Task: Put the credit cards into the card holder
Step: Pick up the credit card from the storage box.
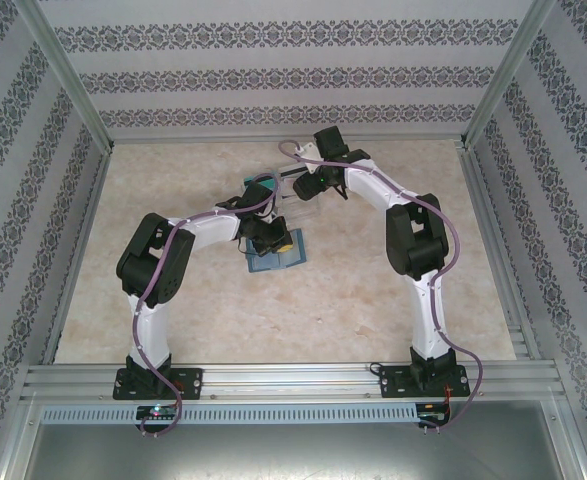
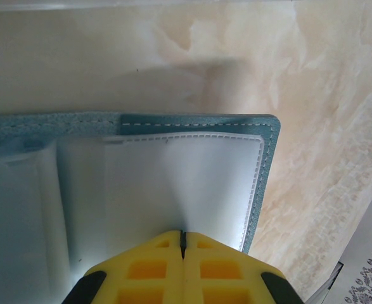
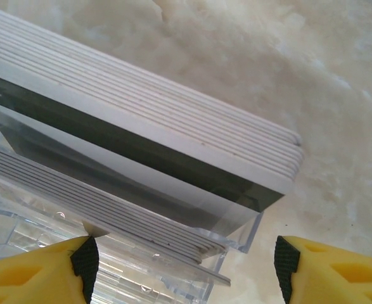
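Observation:
The teal-blue card holder (image 1: pixel 285 258) lies open on the table below the left gripper (image 1: pixel 270 240). Seen from the left wrist, its teal stitched edge (image 2: pixel 198 121) frames pale grey inner pockets (image 2: pixel 186 183). The left gripper (image 2: pixel 183 234) is shut, its yellow fingertips together on the right pocket, with nothing visible between them. The right gripper (image 1: pixel 308 185) hovers over the clear tray. From the right wrist, several white credit cards (image 3: pixel 173 107) stand stacked on edge with a dark stripe (image 3: pixel 141 149) showing, and a second stack (image 3: pixel 109 209) sits nearer. The right gripper (image 3: pixel 186 263) is open around that tray's corner.
The clear plastic tray (image 3: pixel 141 282) holding the card stacks sits just behind the card holder, between the two wrists (image 1: pixel 295 200). A marbled beige tabletop (image 1: pixel 373 300) surrounds them. Metal frame rails and patterned walls (image 1: pixel 273 75) enclose the table on three sides.

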You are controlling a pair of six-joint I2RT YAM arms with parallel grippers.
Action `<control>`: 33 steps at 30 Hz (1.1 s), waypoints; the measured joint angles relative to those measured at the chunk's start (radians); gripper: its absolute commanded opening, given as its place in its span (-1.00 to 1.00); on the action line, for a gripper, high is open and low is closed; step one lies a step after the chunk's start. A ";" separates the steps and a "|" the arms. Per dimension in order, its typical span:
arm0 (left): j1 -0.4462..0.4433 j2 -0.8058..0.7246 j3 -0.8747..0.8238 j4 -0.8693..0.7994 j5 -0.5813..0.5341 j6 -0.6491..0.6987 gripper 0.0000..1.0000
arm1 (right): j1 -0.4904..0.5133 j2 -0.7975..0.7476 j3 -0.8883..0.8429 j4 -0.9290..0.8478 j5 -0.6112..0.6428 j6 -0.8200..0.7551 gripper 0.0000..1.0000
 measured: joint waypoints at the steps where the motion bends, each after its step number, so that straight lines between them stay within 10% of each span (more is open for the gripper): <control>1: 0.000 0.000 0.000 0.000 0.000 0.000 -1.00 | 0.000 -0.001 0.000 0.000 -0.003 0.002 0.38; 33: 0.000 0.000 0.000 0.000 0.000 0.000 -1.00 | -0.013 -0.025 0.000 -0.001 -0.073 -0.016 -0.76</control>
